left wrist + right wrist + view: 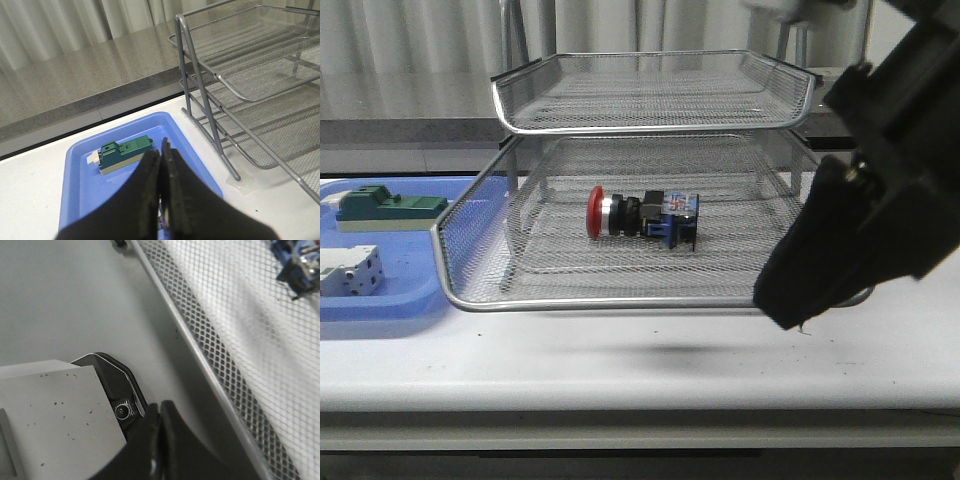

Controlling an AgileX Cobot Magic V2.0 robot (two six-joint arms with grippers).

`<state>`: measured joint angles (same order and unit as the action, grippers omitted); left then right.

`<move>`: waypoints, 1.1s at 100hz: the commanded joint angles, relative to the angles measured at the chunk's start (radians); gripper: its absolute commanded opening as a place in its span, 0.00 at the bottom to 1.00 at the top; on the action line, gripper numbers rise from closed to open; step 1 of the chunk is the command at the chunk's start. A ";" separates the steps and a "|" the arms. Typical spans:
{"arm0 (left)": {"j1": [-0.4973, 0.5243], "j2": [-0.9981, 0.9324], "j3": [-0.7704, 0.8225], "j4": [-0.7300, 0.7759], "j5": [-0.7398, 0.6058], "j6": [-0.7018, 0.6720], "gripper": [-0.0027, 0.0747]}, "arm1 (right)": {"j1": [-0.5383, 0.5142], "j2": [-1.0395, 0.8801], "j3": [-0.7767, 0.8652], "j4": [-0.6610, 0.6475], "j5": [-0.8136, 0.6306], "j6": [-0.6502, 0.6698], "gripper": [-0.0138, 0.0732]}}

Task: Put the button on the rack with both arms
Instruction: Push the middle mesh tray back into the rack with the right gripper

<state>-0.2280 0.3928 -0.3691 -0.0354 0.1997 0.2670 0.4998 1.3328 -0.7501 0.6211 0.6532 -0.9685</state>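
Observation:
The button (640, 215), with its red head pointing left and its blue-black rear block to the right, lies on its side in the pulled-out lower tray of the wire-mesh rack (620, 303). Its blue rear end shows through the mesh in the right wrist view (297, 265). My right gripper (800, 320) is shut and empty, just outside the tray's front right rim (200, 355); its closed jaws show in the right wrist view (160, 407). My left gripper (161, 150) is shut and empty above the blue tray (85, 195), left of the rack (250, 95). It is out of the front view.
The blue tray (380, 300) at the left holds a green block (385, 208) and a white terminal block (350, 272). The green block also shows in the left wrist view (122, 152). A grey speckled box with a small lens (50, 415) sits near the right fingers.

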 commanded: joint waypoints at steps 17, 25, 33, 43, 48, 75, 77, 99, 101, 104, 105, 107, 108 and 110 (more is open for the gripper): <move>0.002 0.006 -0.030 -0.007 -0.085 -0.013 0.01 | 0.088 0.064 -0.030 -0.037 -0.089 -0.012 0.08; 0.002 0.006 -0.030 -0.007 -0.085 -0.013 0.01 | 0.097 0.079 -0.031 -0.040 -0.119 -0.012 0.08; 0.002 0.006 -0.030 -0.007 -0.085 -0.013 0.01 | 0.098 0.089 -0.033 -0.045 -0.157 -0.012 0.08; 0.002 0.006 -0.030 -0.007 -0.085 -0.013 0.01 | 0.098 0.099 -0.036 -0.070 -0.212 -0.012 0.08; 0.002 0.006 -0.030 -0.007 -0.085 -0.013 0.01 | 0.098 0.105 -0.036 -0.085 -0.241 -0.012 0.08; 0.002 0.006 -0.030 -0.007 -0.085 -0.013 0.01 | 0.080 0.175 -0.082 -0.150 -0.318 -0.012 0.08; 0.002 0.006 -0.030 -0.007 -0.085 -0.013 0.01 | 0.075 0.181 -0.092 -0.154 -0.318 -0.012 0.08; 0.002 0.006 -0.030 -0.007 -0.085 -0.013 0.01 | 0.004 0.249 -0.203 -0.175 -0.313 -0.012 0.08; 0.002 0.006 -0.030 -0.007 -0.085 -0.013 0.01 | -0.003 0.253 -0.214 -0.177 -0.312 -0.012 0.08; 0.002 0.006 -0.029 -0.007 -0.085 -0.013 0.01 | -0.013 0.261 -0.228 -0.180 -0.308 -0.012 0.08; 0.002 0.006 -0.029 -0.007 -0.085 -0.013 0.01 | -0.015 0.262 -0.232 -0.181 -0.307 -0.012 0.08; 0.002 0.006 -0.028 -0.007 -0.085 -0.013 0.01 | -0.024 0.268 -0.245 -0.182 -0.304 -0.012 0.08; 0.002 0.006 -0.028 -0.007 -0.085 -0.013 0.01 | -0.026 0.272 -0.248 -0.184 -0.301 -0.012 0.08; 0.002 0.006 -0.028 -0.007 -0.085 -0.013 0.01 | -0.032 0.275 -0.258 -0.186 -0.300 -0.012 0.08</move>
<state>-0.2280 0.3928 -0.3691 -0.0354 0.1997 0.2670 0.4990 1.6250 -0.9401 0.4447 0.3962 -0.9731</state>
